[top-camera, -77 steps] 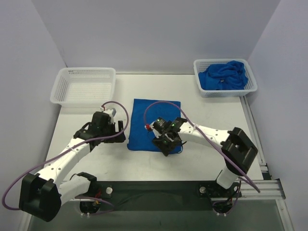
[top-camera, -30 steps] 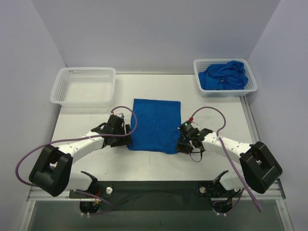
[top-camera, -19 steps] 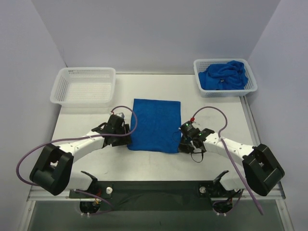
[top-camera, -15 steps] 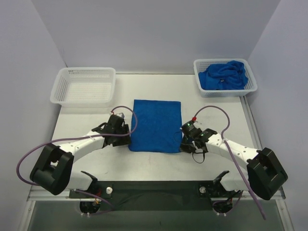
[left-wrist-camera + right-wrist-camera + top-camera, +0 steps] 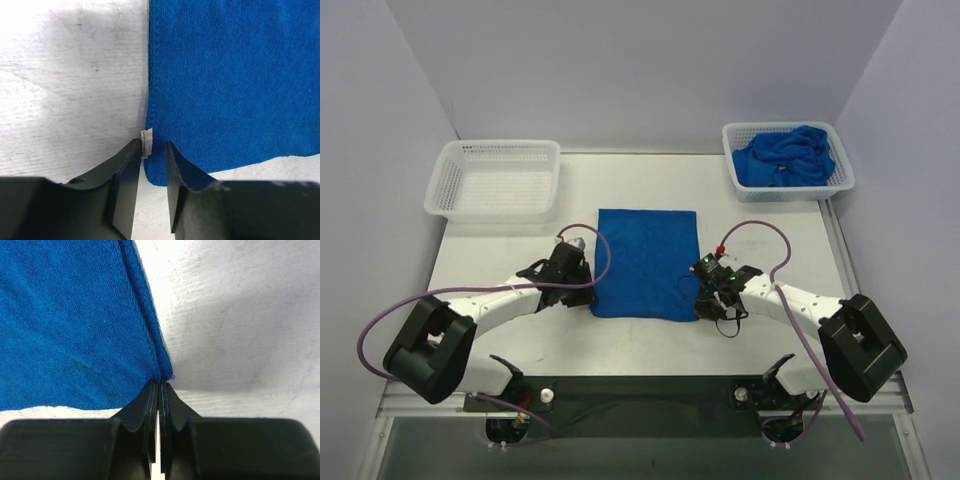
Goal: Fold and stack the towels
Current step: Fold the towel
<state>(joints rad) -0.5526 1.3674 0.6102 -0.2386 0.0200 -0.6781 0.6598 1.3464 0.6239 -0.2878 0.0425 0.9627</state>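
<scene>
One royal-blue towel (image 5: 645, 262) lies flat in the middle of the table. My left gripper (image 5: 588, 297) is at its near left corner. In the left wrist view the jaws (image 5: 152, 147) straddle that corner and its small white tag (image 5: 146, 141), with a narrow gap still showing, so the gripper is open. My right gripper (image 5: 703, 305) is at the near right corner. In the right wrist view it (image 5: 159, 384) is shut, pinching the hem of the towel (image 5: 65, 325) at its tip. More towels (image 5: 785, 155) lie crumpled in the far right basket.
An empty white mesh basket (image 5: 440, 195) stands at the far left. The white mesh basket (image 5: 740, 185) holding the crumpled towels is at the far right. Cables loop over both arms. The table's near edge runs on the near side of the grippers.
The right gripper left the towel's middle, came to its near right corner and shut on it. The left gripper slid right to the near left corner and its jaws have narrowed.
</scene>
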